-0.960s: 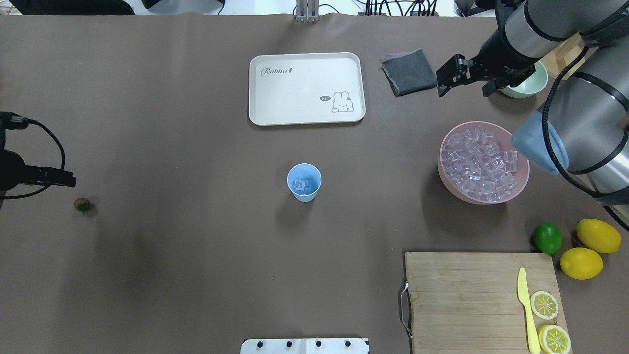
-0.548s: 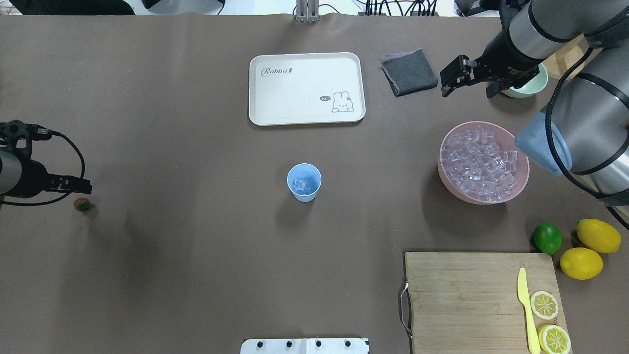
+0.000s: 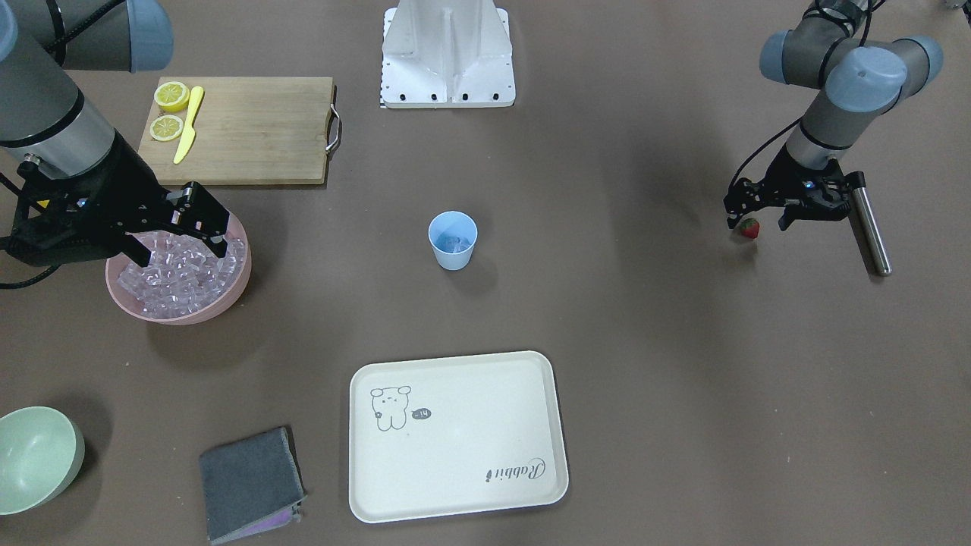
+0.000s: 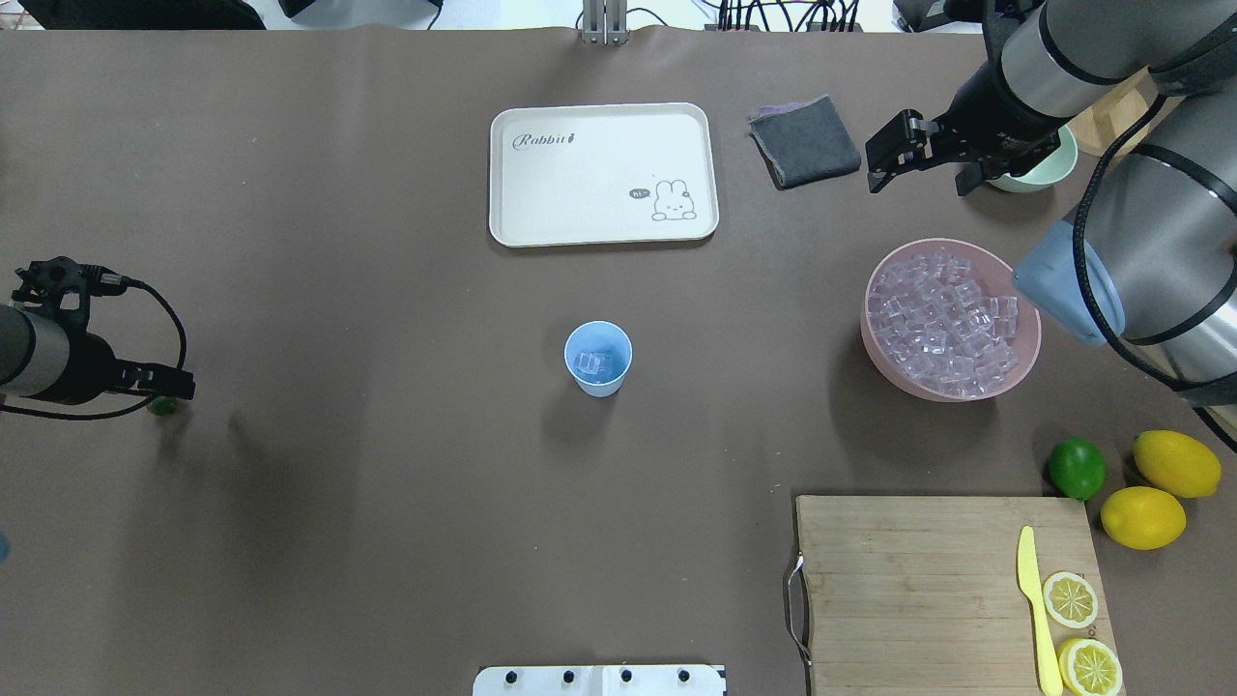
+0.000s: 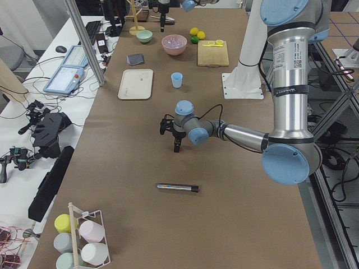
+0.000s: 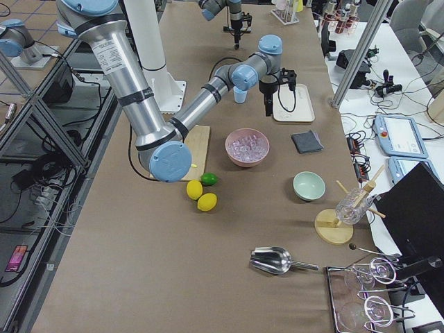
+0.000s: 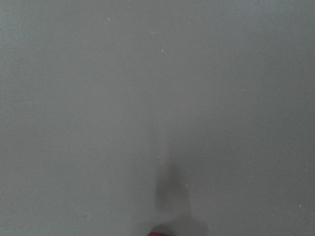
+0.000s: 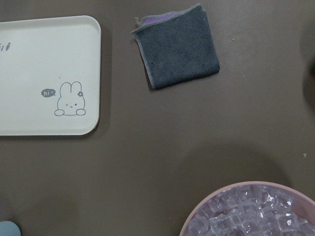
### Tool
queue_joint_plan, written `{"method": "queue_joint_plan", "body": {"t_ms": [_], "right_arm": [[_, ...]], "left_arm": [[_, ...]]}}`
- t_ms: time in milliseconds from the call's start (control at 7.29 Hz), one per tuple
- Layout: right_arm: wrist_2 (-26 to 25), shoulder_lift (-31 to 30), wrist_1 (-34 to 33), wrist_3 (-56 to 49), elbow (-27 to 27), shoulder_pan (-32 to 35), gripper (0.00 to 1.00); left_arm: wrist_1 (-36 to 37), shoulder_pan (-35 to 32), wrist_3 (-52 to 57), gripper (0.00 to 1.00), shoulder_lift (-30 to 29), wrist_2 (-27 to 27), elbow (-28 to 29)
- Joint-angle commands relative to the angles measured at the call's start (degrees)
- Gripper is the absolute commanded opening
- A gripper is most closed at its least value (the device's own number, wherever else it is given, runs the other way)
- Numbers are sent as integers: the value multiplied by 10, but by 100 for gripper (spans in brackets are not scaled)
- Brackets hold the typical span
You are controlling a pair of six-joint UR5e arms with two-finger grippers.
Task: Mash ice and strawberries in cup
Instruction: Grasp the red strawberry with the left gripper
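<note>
Left gripper [image 3: 758, 221] fingers [image 3: 732, 218]: spread wide, low over table, gripping nothing; astride small red strawberry [image 3: 749, 227], contact not discernible.
Strawberry position: on brown table [image 3: 645, 341] near robot's left end, well apart from cup.
Silvery metal rod [image 3: 868, 231]: lying flat just beside left gripper.
Pale-blue plastic cup [image 3: 453, 259]: upright mid-table, few clear ice cubes [image 3: 453, 243] inside.
Pink bowl [image 3: 190, 312]: heaped with more ice.
Right gripper [image 4: 923, 166] fingers [image 4: 881, 162]: apart, empty, raised between pink bowl and folded grey cloth [image 4: 805, 140].

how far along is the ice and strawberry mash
Done: a few ice cubes sit in the cup. In hand: the open left gripper straddles the strawberry, not closed on it. Left: strawberry into the cup, then mashing.
</note>
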Motion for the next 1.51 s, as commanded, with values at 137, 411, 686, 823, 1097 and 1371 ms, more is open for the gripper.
{"method": "queue_joint_plan", "body": {"t_ms": [137, 411, 686, 823, 1097, 1371], "right_arm": [[0, -1, 0, 1, 1, 0, 100], [0, -1, 0, 1, 1, 0, 100], [0, -1, 0, 2, 3, 0, 100], [0, -2, 0, 3, 5, 0, 100], [0, -1, 0, 7, 6, 0, 100], [5, -2, 0, 6, 10, 1, 100]], "left_arm": [[0, 7, 2, 83, 1, 0, 9], [-1, 7, 2, 61, 1, 0, 9], [-3, 7, 2, 21, 1, 0, 9], [-13, 7, 2, 0, 2, 1, 9], [-14, -1, 7, 0, 4, 0, -3], [-11, -45, 7, 0, 0, 1, -44]]}}
